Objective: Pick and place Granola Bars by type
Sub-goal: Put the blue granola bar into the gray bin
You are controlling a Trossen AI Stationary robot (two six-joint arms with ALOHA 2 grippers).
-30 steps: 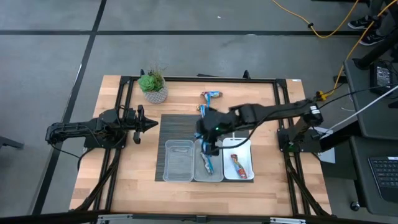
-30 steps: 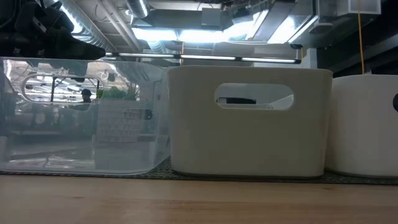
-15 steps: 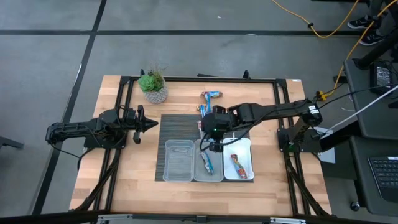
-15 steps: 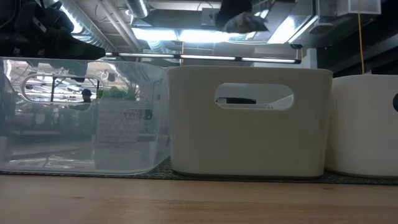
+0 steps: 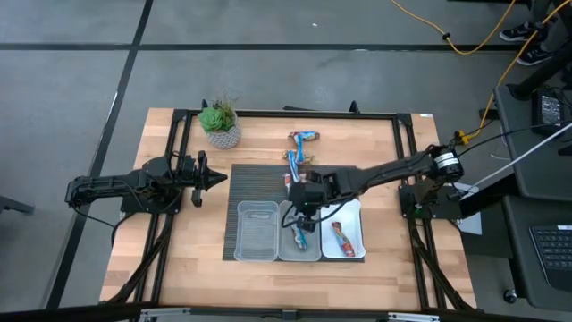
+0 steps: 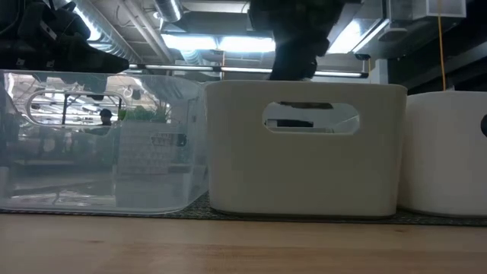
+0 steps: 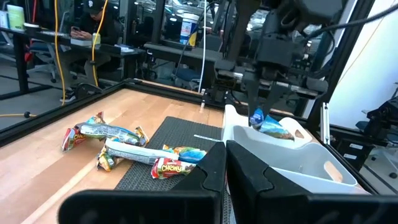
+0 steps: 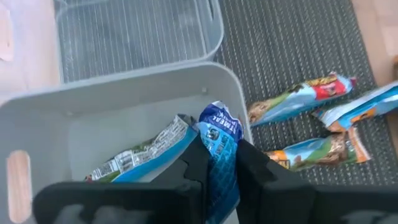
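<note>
your right gripper (image 8: 219, 163) has dropped over the middle tray (image 5: 299, 240), clamping a blue bar (image 8: 221, 140); release high and it could bounce out.

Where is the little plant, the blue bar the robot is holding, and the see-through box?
plant (image 5: 217, 118), high view, on its green leaves.
blue bar (image 8: 221, 140), right wrist view, on the wrapper's upper half.
see-through box (image 5: 256, 231), high view, on its bare floor.

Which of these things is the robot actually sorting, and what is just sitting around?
Part of the job:
- blue bar in the right gripper
- loose bars on the mat
- three trays

Just lying about:
- potted plant
- left gripper, waiting aside
</note>
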